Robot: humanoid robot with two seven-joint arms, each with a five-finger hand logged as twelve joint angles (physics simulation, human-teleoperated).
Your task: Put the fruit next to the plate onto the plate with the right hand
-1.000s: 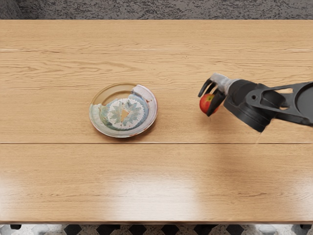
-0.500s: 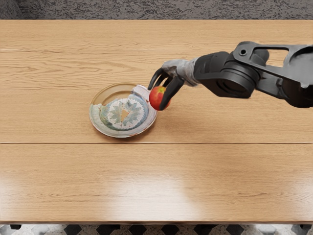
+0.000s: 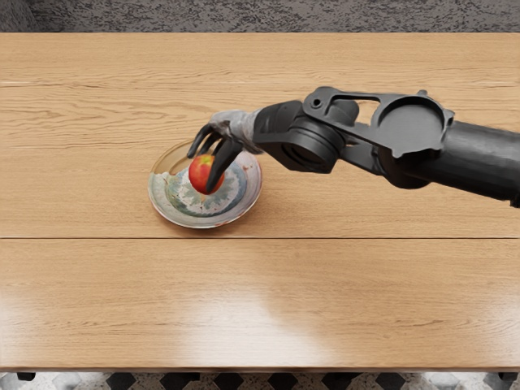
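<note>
Over plate point(image 3: 166, 203) ctr, right robot hand point(image 3: 210, 154) fingers clamped on red fruit point(image 3: 200, 171), wood table point(image 3: 260, 292)

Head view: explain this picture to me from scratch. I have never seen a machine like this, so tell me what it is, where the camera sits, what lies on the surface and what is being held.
This is a simulator's render, not a photograph. The camera sits in a humanoid robot's head and looks down at a slant on a wooden table. The dark jointed arm coming in from the picture's right edge is the robot's right arm. It ends in a five-finger right hand. The other arm is out of view.

One patterned plate lies on the table, left of centre. The hand is over the plate, with its fingers curled around a red fruit. Whether the fruit already touches the plate cannot be told from this angle. The hand has not let go.
</note>
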